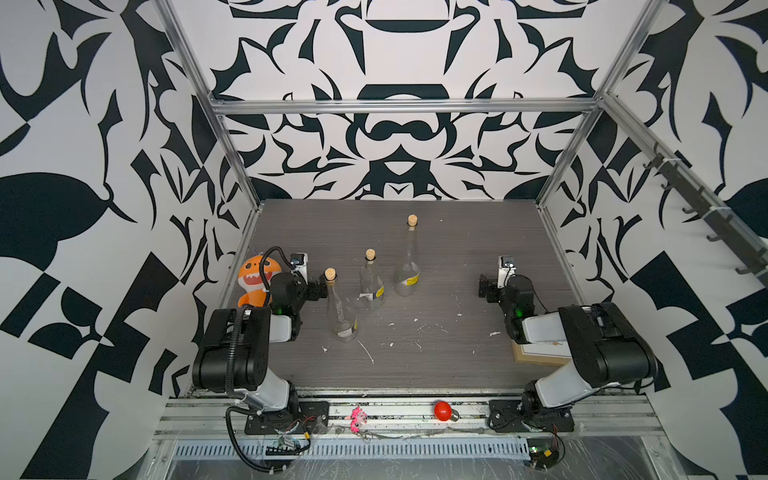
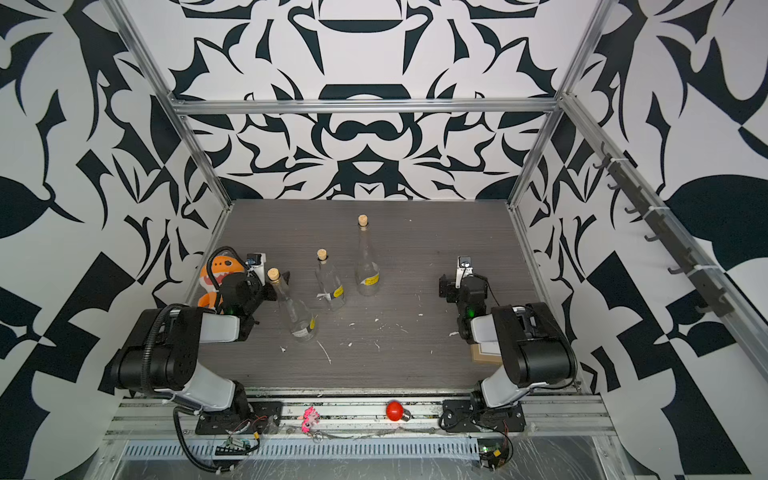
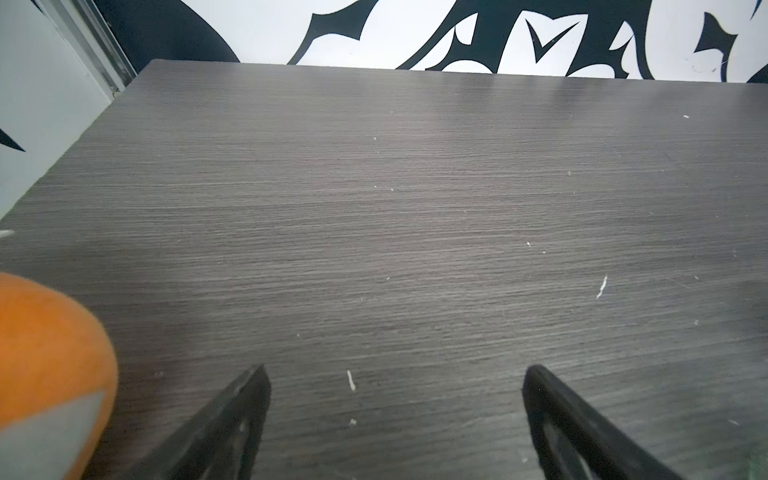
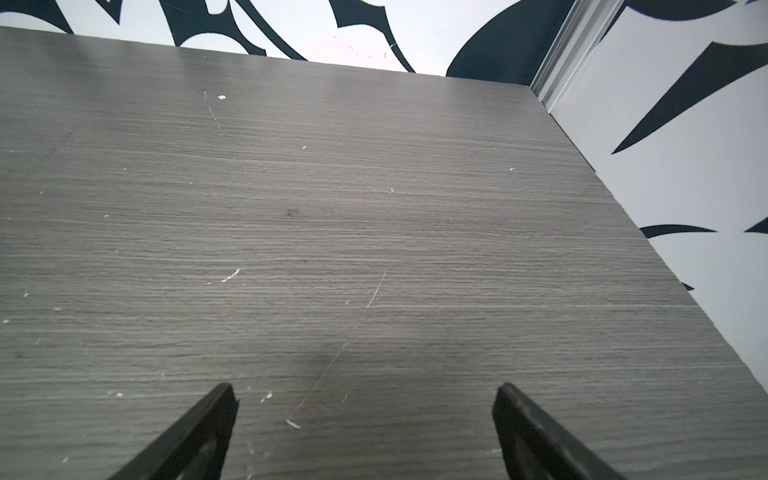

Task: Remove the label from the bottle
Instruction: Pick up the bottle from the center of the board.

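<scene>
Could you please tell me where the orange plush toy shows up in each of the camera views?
Top view: orange plush toy at the left edge of the table.
Top view: same spot, at the table's left edge.
Left wrist: blurred orange shape at the frame's edge, beside the open left gripper.
Right wrist: not in it.
Shared landmark: the grey wood-grain table, in all four.

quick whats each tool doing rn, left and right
left tool: open, holding nothing
right tool: open, holding nothing
</scene>
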